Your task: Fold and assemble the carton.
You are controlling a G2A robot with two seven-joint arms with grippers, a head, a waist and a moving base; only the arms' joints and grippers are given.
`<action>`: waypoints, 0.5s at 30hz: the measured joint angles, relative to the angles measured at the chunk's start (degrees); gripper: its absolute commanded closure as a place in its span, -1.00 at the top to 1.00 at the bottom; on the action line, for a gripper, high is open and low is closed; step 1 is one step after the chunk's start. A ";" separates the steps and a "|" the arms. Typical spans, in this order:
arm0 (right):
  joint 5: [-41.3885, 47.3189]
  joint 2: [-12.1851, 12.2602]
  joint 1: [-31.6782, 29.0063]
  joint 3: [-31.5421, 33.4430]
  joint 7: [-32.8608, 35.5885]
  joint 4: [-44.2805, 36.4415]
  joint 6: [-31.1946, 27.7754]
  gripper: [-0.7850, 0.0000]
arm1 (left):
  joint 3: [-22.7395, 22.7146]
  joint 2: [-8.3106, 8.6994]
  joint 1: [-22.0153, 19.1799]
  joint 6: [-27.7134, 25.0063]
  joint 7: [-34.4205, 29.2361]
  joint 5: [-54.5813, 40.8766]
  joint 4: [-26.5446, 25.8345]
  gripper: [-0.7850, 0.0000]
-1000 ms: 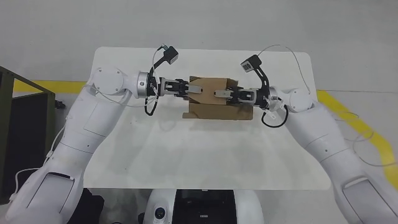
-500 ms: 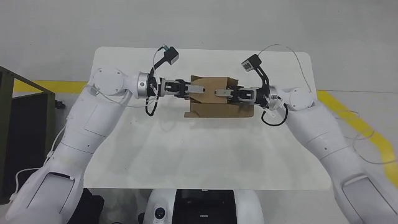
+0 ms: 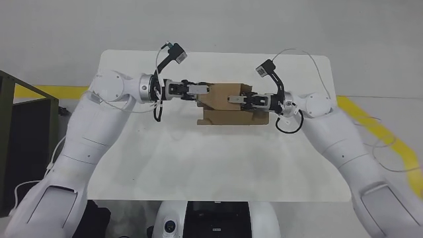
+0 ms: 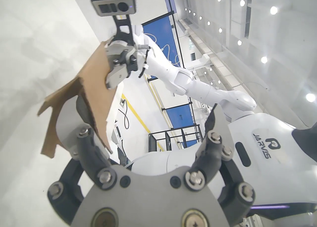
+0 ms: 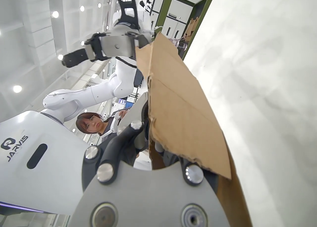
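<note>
The brown cardboard carton point(image 3: 228, 106) is held partly folded in the air above the middle of the white table point(image 3: 132, 158). My right gripper point(image 3: 239, 99) is over its right half, shut on a cardboard panel point(image 5: 178, 104). The left gripper point(image 3: 198, 90) is at the carton's left edge with its jaws spread wide. In the left wrist view one finger point(image 4: 85, 136) sits behind a raised flap point(image 4: 94, 84) and the other finger point(image 4: 214, 126) stands free of the cardboard. The right gripper point(image 4: 116, 69) shows farther off, clamped on the same sheet.
The table's near half and both side margins hold nothing. A dark green cabinet point(image 3: 20, 139) stands off the table's left side. Yellow floor tape point(image 3: 370, 125) runs past the right edge.
The left arm has drawn back a little from the carton toward the left and far side, and its wrist has turned. The carton and the right gripper have hardly moved.
</note>
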 measured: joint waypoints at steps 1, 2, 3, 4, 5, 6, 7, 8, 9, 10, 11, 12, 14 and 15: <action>0.00 -0.13 0.08 -0.10 0.03 0.09 0.03 -1.00 | -0.49 0.14 0.36 0.43 -0.01 -0.03 -0.71 1.00; -0.04 -0.27 0.14 -0.21 0.06 0.16 0.06 -1.00 | -0.83 0.23 0.57 0.74 -0.09 -0.06 -1.19 1.00; -0.18 -0.43 0.23 -0.36 0.12 0.22 0.11 -1.00 | -1.04 0.29 0.64 0.98 -0.23 -0.15 -1.51 1.00; -0.36 -0.56 0.30 -0.46 0.14 0.28 0.15 -1.00 | -1.05 0.30 0.56 1.10 -0.25 -0.19 -1.55 1.00; -0.54 -0.68 0.37 -0.54 0.13 0.39 0.20 -1.00 | -0.97 0.28 0.40 1.06 -0.24 -0.12 -1.63 1.00; -0.78 -0.84 0.46 -0.63 0.01 0.48 0.31 -1.00 | -0.77 0.24 0.36 0.53 -0.18 0.08 -1.98 1.00; -0.92 -0.96 0.50 -0.68 -0.13 0.47 0.41 -1.00 | -0.61 0.22 0.50 0.27 -0.07 0.15 -2.20 1.00; -1.05 -1.07 0.53 -0.72 -0.26 0.37 0.51 -1.00 | -0.48 0.20 0.63 0.29 0.13 0.16 -2.37 1.00; -1.27 -1.20 0.56 -0.75 -0.37 0.21 0.63 -1.00 | -0.30 0.17 0.72 0.52 0.38 0.16 -2.56 1.00; -1.48 -1.28 0.59 -0.75 -0.43 0.07 0.71 -1.00 | -0.13 0.14 0.73 0.77 0.53 0.13 -2.65 1.00; -1.72 -1.35 0.61 -0.75 -0.47 -0.10 0.81 -1.00 | 0.06 0.10 0.72 1.02 0.66 0.04 -2.69 1.00; -2.02 -1.44 0.63 -0.75 -0.51 -0.38 0.93 -1.00 | 0.34 0.04 0.68 1.41 0.85 -0.09 -2.69 1.00; -2.38 -1.56 0.62 -0.69 -0.61 -0.74 1.12 -1.00 | 0.77 -0.05 0.55 1.98 1.10 -0.22 -2.62 1.00; -2.61 -1.61 0.59 -0.59 -0.73 -0.92 1.26 -1.00 | 1.05 -0.12 0.40 2.23 1.21 -0.27 -2.47 1.00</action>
